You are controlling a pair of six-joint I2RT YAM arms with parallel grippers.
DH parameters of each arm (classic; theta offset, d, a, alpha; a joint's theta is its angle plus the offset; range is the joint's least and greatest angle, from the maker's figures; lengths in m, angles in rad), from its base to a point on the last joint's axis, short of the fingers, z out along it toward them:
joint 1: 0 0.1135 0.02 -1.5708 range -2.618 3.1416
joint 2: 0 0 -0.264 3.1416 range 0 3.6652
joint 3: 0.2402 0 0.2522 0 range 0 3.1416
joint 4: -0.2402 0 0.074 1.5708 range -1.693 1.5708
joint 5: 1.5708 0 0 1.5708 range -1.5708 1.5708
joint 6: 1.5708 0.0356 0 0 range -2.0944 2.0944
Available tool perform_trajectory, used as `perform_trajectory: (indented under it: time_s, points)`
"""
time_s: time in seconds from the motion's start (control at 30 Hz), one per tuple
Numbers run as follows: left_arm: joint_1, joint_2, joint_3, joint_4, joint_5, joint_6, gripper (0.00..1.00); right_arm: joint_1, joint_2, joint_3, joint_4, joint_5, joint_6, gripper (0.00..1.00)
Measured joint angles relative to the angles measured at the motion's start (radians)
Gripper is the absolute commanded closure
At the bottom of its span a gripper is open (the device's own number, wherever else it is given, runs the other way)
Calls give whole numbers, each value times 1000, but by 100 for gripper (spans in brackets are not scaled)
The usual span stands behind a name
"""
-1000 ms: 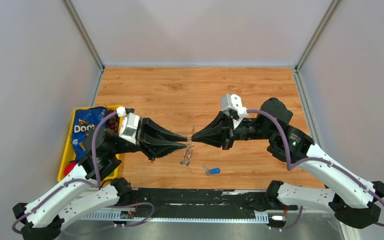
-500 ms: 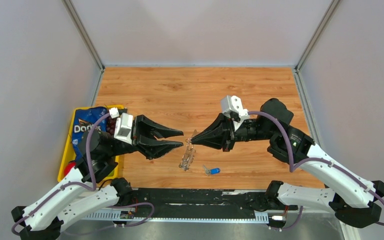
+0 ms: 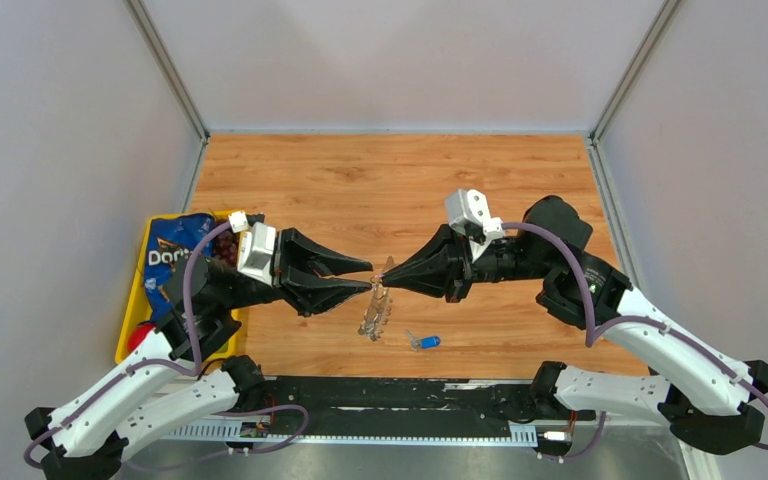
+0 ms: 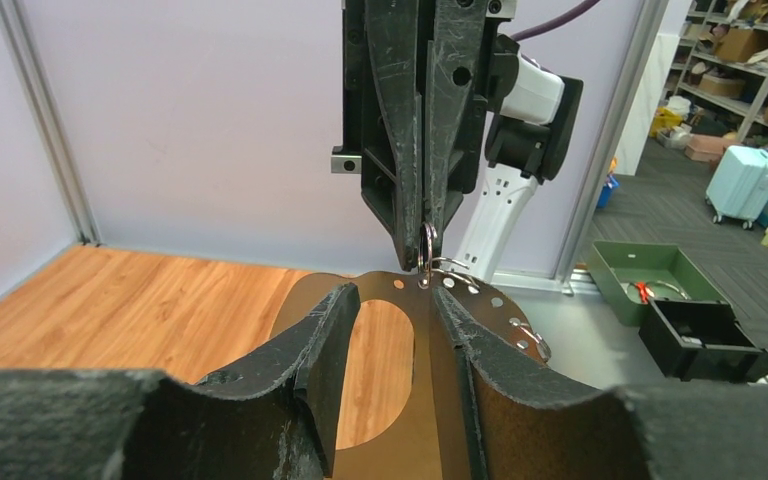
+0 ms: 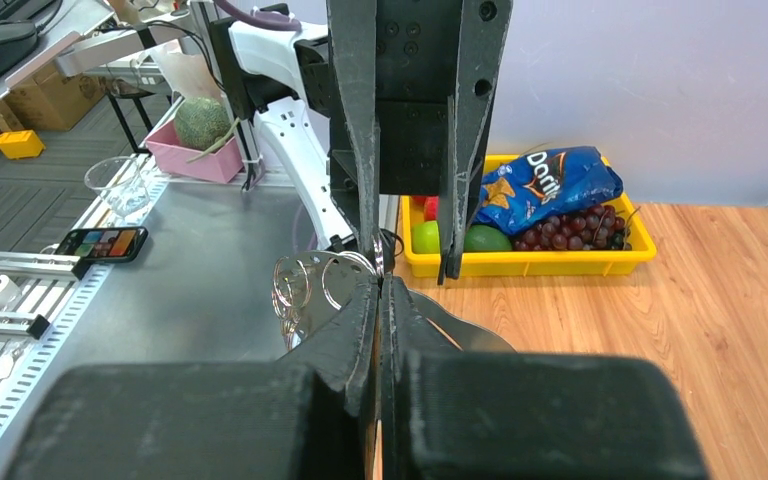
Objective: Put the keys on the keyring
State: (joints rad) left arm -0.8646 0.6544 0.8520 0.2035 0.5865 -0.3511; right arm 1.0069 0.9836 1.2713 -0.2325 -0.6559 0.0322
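Top external view first, read from the near edge outward; finds nearest the key (image 3: 426,341) with the blue head, lying flat on the table (image 3: 360,180), a little right of the middle, touched by nothing; judges therefore that the main part is not done, the key being neither picked up nor threaded. Just beyond it, finds the ring (image 3: 373,312) lifted off the wood, hanging with its bunch of small silver pieces from the tip of the right gripper (image 3: 387,276); counts this as the only step done so far, the ring raised and presented. Left to do, by this judgement: take up the key, open a gap in the ring, slide the key on.

Then the pose; sees the right gripper pressed together on the top of the ring, arm stretched high toward the left. Sees the left gripper (image 3: 369,277) facing it tip to tip, spread and holding nothing, its tips on both sides of the ring top and very close; cannot tell from above whether touching. Confirms this in the left wrist view: own fingers (image 4: 332,338) apart in front, the other gripper closed on the ring just behind them. Farther left, notes a yellow tray (image 3: 126,342) with a chip bag (image 3: 175,250); farthest, the grey wall (image 3: 390,60).
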Motion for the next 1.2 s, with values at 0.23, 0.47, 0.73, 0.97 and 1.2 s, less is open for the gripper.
perform_trajectory:
  time_s: [0.23, 0.47, 0.73, 0.97, 1.2]
  points:
    - [0, 2, 0, 11, 7, -1, 58, 4, 11, 11, 10, 3, 0, 100]
    - [0, 1, 0, 26, 14, -3, 58, 7, 12, 11, 11, 19, 0, 100]
    - [0, 1, 0, 26, 15, -3, 60, 16, 24, 11, 13, 21, 0, 100]
    - [0, 2, 0, 33, 15, -3, 65, 20, 24, 11, 13, 27, -1, 100]
    - [0, 4, 0, 35, 16, -7, 85, 20, 24, 11, 13, 37, -2, 100]
